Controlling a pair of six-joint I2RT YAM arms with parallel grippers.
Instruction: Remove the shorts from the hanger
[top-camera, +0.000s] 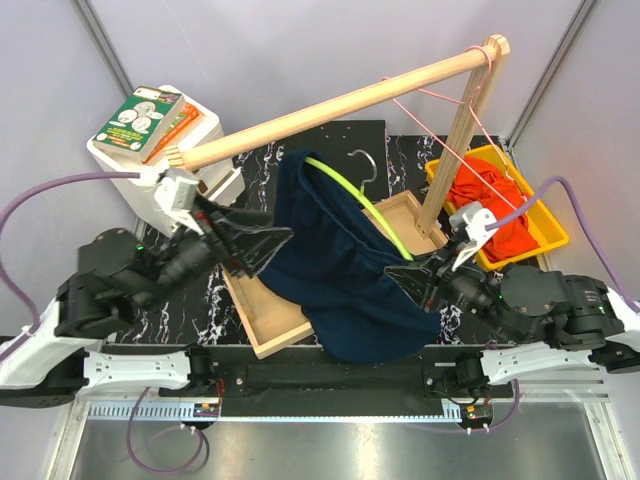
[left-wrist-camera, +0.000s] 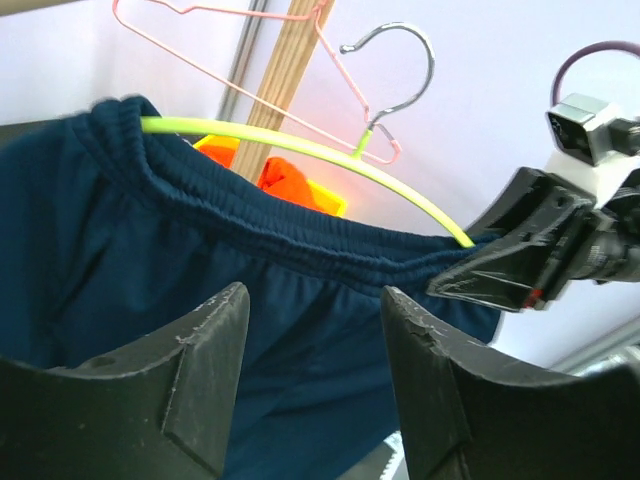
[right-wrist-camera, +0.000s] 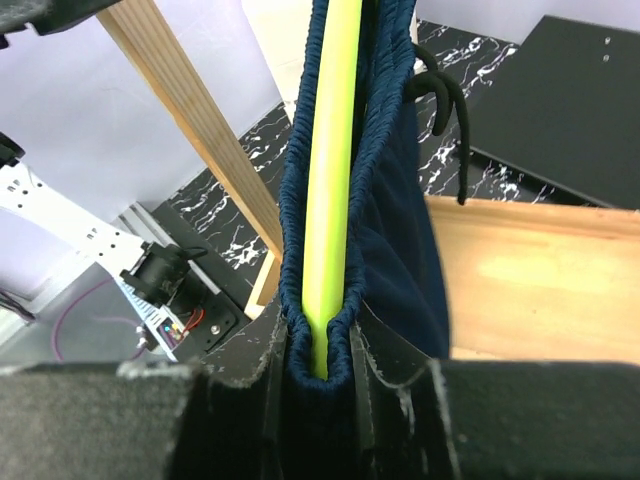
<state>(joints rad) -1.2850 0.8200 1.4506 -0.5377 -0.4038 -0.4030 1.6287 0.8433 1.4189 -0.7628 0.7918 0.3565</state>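
The navy blue shorts (top-camera: 340, 270) hang by their waistband over a yellow-green hanger (top-camera: 365, 195) with a metal hook, held tilted above the wooden tray. My right gripper (top-camera: 405, 275) is shut on the hanger's right end and the waistband bunched round it (right-wrist-camera: 318, 350). My left gripper (top-camera: 272, 235) is open beside the shorts' left side; in the left wrist view the navy cloth (left-wrist-camera: 150, 240) lies just beyond its fingers (left-wrist-camera: 215, 340), not between them. The orange shorts (top-camera: 495, 205) lie in the yellow bin.
A wooden rack's slanted beam (top-camera: 340, 100) and post (top-camera: 455, 150) stand over the wooden tray (top-camera: 270, 310). A pink wire hanger (top-camera: 450, 110) hangs from the rack. The yellow bin (top-camera: 545, 215) is at the right, a white box with books (top-camera: 150, 125) at the left.
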